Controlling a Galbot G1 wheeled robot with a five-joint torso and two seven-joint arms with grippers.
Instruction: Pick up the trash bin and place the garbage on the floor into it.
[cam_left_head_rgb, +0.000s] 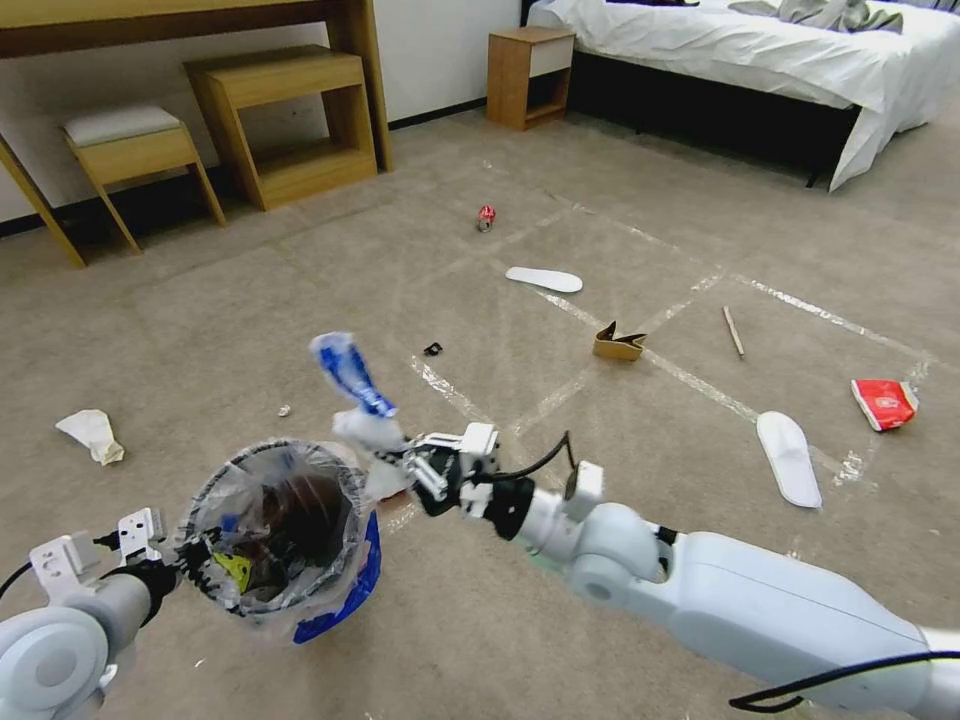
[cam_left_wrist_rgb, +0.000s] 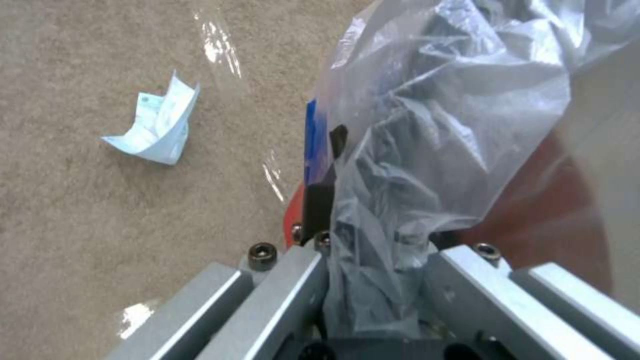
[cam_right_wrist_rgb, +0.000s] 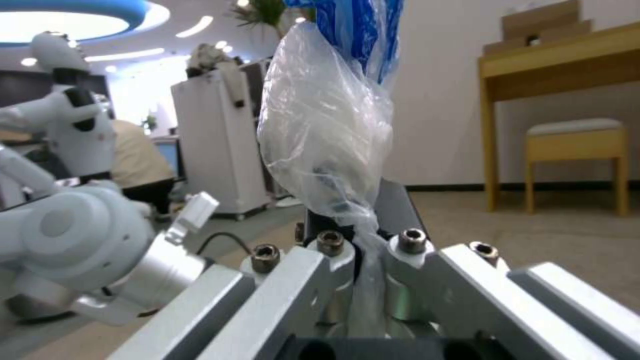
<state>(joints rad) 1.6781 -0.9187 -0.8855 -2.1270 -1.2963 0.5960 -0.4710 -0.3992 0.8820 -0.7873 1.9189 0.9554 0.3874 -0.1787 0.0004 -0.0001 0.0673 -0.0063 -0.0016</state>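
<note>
The trash bin (cam_left_head_rgb: 275, 528), lined with a crinkly clear bag and partly filled, is held off the floor (cam_left_head_rgb: 400, 270) at the near left, the left gripper (cam_left_head_rgb: 190, 560) pinching its rim and bag. Just right of the bin's mouth, the right gripper (cam_left_head_rgb: 400, 462) is pressed together on a blue-and-clear plastic wrapper (cam_left_head_rgb: 350, 385), which sticks up above it. Farther out on the taped carpet lie crumpled white paper (cam_left_head_rgb: 92, 434) at the left, a crushed red can (cam_left_head_rgb: 486, 216) far off, two white insoles (cam_left_head_rgb: 543, 279), a brown cardboard piece (cam_left_head_rgb: 619, 343), a wooden stick (cam_left_head_rgb: 734, 331) and a red wrapper (cam_left_head_rgb: 884, 403) at the right.
</note>
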